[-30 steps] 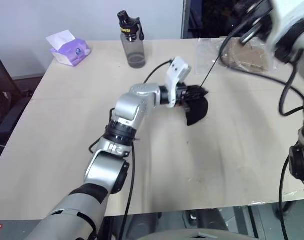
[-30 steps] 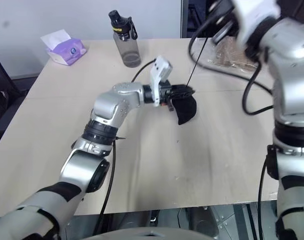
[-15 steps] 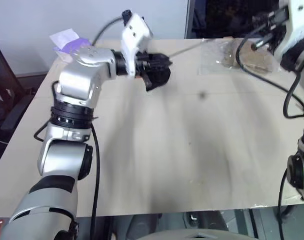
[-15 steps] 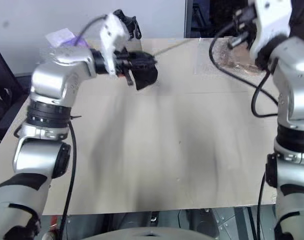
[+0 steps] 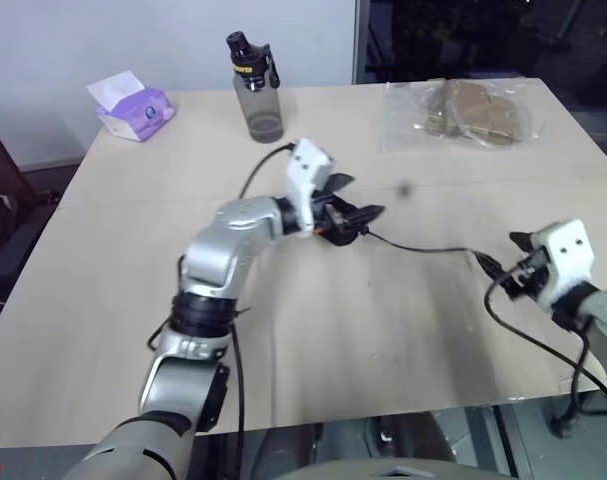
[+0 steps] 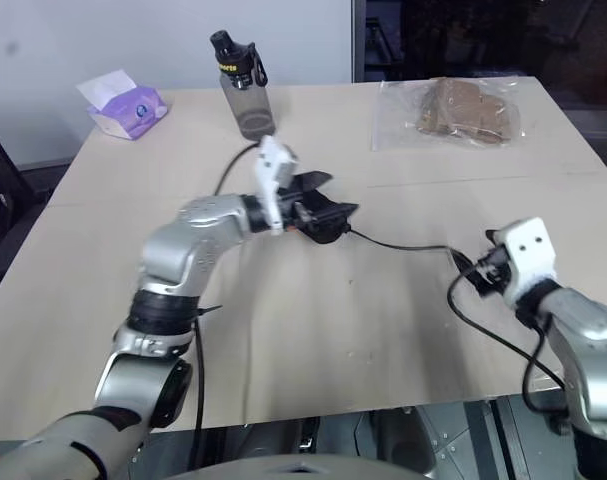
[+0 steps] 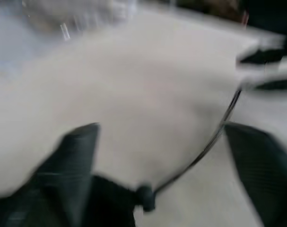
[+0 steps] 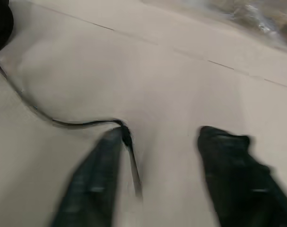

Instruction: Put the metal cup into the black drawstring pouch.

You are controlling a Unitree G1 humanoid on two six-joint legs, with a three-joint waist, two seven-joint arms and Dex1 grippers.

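The black drawstring pouch (image 5: pixel 332 224) lies bunched on the tan table (image 5: pixel 103 260) near its middle. My left gripper (image 5: pixel 359 197) is right over it, fingers spread open, the pouch dark at their base (image 7: pixel 108 203). Its thin black cord (image 5: pixel 423 249) trails slack across the table to my right gripper (image 5: pixel 501 256), which hovers low near the right front with its fingers (image 8: pixel 98 170) open. The cord's end (image 8: pixel 126 137) lies on the table by one of those fingers. The metal cup is hidden.
At the back of the table stand a smoky-grey bottle (image 5: pixel 255 88) with a black cap and a purple tissue pack (image 5: pixel 134 106). A clear plastic bag (image 5: pixel 467 109) with brown contents lies at the back right. The table's front edge runs close below my right arm.
The left gripper brought the pouch down onto the table and opened. The right arm dropped from up high to table level and opened; the taut cord now lies slack.
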